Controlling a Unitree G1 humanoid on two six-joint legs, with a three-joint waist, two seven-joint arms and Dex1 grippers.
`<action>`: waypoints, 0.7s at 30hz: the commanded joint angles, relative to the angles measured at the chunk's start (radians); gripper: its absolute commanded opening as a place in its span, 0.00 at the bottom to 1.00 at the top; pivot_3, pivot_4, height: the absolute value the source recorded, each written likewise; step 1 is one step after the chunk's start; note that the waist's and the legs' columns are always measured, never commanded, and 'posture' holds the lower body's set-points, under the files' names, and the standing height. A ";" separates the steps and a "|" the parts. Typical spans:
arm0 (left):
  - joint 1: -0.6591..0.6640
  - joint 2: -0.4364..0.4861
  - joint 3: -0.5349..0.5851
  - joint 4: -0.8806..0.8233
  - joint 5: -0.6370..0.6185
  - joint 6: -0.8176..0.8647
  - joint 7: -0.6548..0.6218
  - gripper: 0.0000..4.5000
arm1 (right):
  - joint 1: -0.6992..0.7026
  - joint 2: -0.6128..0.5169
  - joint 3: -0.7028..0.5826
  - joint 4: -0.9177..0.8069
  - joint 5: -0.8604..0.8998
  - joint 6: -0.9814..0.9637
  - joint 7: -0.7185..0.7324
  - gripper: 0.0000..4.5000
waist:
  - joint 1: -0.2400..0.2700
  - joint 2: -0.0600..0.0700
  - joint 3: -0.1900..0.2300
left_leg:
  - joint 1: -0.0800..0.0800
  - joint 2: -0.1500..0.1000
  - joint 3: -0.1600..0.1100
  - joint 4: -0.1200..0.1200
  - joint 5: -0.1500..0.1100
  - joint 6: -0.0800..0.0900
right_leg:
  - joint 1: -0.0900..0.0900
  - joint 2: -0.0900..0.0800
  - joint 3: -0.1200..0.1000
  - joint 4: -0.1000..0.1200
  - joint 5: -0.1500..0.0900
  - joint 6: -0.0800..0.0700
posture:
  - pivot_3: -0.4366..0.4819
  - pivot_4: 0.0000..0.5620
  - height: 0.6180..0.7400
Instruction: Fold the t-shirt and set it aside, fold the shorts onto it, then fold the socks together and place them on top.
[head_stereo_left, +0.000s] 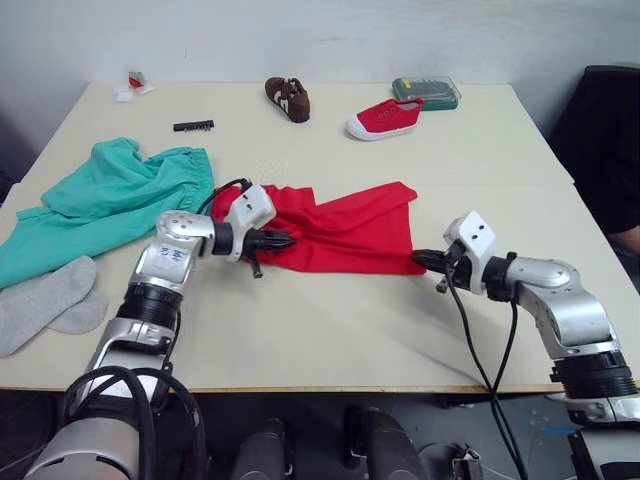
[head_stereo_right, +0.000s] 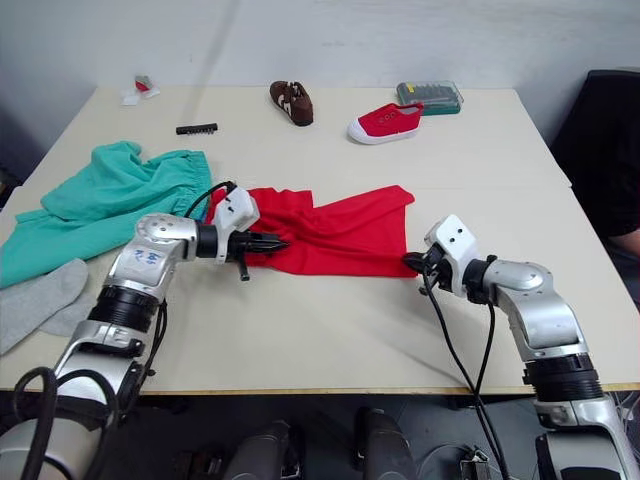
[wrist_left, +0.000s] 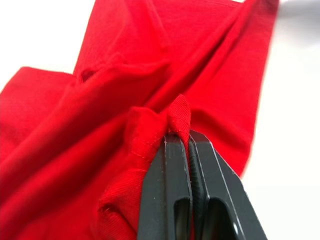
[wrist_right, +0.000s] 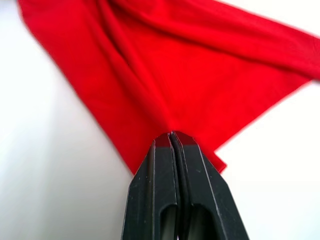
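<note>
The red t-shirt (head_stereo_left: 345, 232) lies crumpled across the middle of the table. My left gripper (head_stereo_left: 287, 239) is shut on a bunched fold at its left side, which pokes up between the fingers (wrist_left: 172, 165) in the left wrist view. My right gripper (head_stereo_left: 420, 258) is shut on the shirt's near right corner; in the right wrist view the cloth (wrist_right: 165, 65) spreads away from the closed fingertips. The teal shorts (head_stereo_left: 110, 200) lie rumpled at the table's left. Both grey socks (head_stereo_left: 45, 300) rest flat by the near left edge.
Along the back of the table (head_stereo_left: 330, 330) sit a brown shoe (head_stereo_left: 288, 98), a red canvas shoe (head_stereo_left: 383, 118), a green-lidded box (head_stereo_left: 426, 92), a black bar (head_stereo_left: 193, 126) and a small red and white item (head_stereo_left: 134, 84). A dark chair (head_stereo_left: 605, 150) stands at the right.
</note>
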 joint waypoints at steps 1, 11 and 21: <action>0.074 0.108 0.062 -0.166 -0.068 0.088 -0.065 0.00 | 0.043 -0.052 -0.048 -0.092 0.029 -0.034 0.056 0.01 | -0.001 0.000 0.000 | 0.000 0.000 0.000 0.000 0.000 0.000 | 0.000 0.000 0.000 0.000 0.000 0.000 | 0.48 0.27 1.00; 0.369 0.327 0.195 -0.464 -0.223 0.277 -0.139 0.00 | 0.241 -0.109 -0.097 -0.265 0.053 -0.127 0.123 0.01 | 0.004 0.000 0.000 | 0.001 0.000 -0.002 0.000 -0.002 -0.002 | 0.001 -0.001 0.000 -0.004 -0.001 -0.001 | 0.48 0.27 1.00; 0.634 0.436 0.288 -0.603 -0.314 0.303 -0.169 0.00 | 0.474 -0.167 -0.125 -0.374 0.029 -0.272 0.182 0.01 | 0.007 0.001 0.000 | 0.003 0.000 -0.002 -0.004 -0.003 0.000 | 0.001 -0.001 0.000 -0.005 -0.002 -0.002 | 0.48 0.27 1.00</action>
